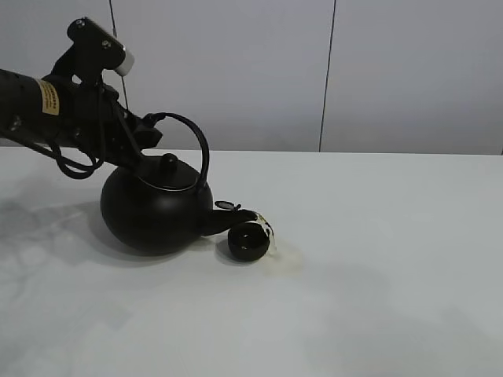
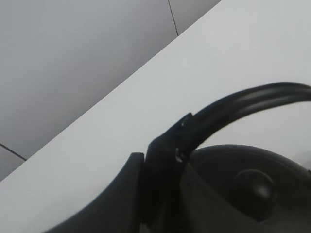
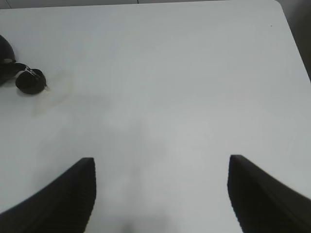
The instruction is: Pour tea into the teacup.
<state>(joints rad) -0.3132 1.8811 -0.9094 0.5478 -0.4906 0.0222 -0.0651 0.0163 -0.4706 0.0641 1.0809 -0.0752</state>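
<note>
A big black kettle [image 1: 153, 208] with an arched handle [image 1: 196, 137] is tilted, its spout [image 1: 232, 221] over a small matte-black teacup [image 1: 250, 240] on the white table [image 1: 377, 259]. A thin yellowish stream runs from the spout by the cup's rim. My left gripper [image 1: 141, 137] is shut on the kettle's handle at its left end; the left wrist view shows the handle [image 2: 233, 104] and lid knob [image 2: 255, 182]. The cup also shows far off in the right wrist view [image 3: 30, 81]. My right gripper [image 3: 160, 194] is open and empty, apart from both.
A pale yellowish wet patch [image 1: 284, 258] lies on the table just right of the cup, also seen in the right wrist view [image 3: 53, 97]. A grey panelled wall [image 1: 314, 71] stands behind the table's far edge. The table's corner [image 3: 279, 5] shows in the right wrist view.
</note>
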